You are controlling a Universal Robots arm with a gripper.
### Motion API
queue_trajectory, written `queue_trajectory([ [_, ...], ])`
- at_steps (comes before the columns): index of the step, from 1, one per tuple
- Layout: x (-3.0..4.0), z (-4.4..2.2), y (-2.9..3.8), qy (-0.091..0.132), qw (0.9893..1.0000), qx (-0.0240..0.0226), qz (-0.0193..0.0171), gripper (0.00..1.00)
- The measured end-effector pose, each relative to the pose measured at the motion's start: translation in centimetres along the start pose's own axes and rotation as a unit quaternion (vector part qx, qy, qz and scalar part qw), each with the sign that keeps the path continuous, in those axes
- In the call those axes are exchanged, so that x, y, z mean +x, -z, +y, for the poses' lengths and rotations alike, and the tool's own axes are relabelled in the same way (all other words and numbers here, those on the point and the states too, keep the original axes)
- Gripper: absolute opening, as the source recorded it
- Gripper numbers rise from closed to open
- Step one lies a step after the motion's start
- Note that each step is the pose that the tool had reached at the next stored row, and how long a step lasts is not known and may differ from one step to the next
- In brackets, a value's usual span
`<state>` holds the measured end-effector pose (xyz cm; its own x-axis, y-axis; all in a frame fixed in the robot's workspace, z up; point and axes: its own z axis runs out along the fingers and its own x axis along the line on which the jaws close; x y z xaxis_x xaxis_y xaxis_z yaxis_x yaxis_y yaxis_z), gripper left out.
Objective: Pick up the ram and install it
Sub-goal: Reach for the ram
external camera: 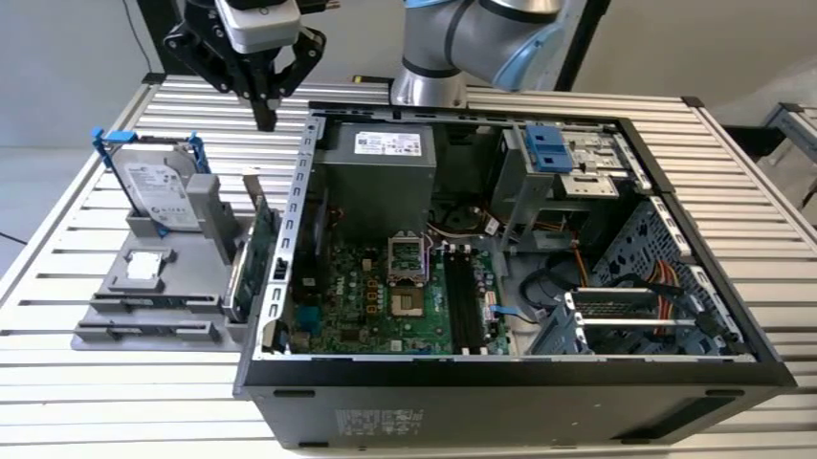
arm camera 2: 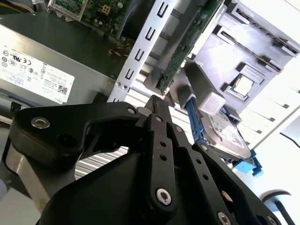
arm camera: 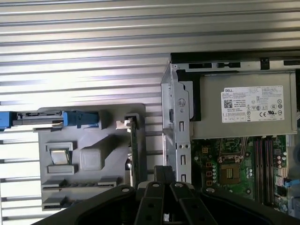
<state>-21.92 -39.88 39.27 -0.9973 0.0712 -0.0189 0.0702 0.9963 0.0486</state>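
Note:
The ram (external camera: pixel 151 304) looks like a thin greyish strip lying edge-on in a front slot of the grey fixture (external camera: pixel 191 251), at the exterior view's left; the first wrist view shows the same ram (arm camera: pixel 63 183). My gripper (external camera: pixel 266 117) hangs high above the table behind that fixture, by the back left corner of the open computer case (external camera: pixel 511 368). Its fingers are shut with nothing between them, as the gripper (arm camera 2: pixel 154 101) (arm camera: pixel 164 169) shows in both wrist views. The motherboard's dark memory slots (external camera: pixel 466 306) lie empty inside the case.
On the fixture stand a hard drive in a blue frame (external camera: pixel 160 191), a green expansion card (external camera: pixel 262 251) and a small square chip (external camera: pixel 145 267). The case holds a power supply (external camera: pixel 377 163) and a drive cage (external camera: pixel 568 163). The slatted table (external camera: pixel 77 402) surrounds everything.

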Motion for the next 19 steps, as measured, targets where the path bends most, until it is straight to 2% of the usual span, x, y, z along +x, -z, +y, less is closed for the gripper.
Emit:
queue_trajectory([
  [19, 2.19, -0.15, 0.05, 0.000, 1.0000, 0.0000, 0.0000, 0.00],
])
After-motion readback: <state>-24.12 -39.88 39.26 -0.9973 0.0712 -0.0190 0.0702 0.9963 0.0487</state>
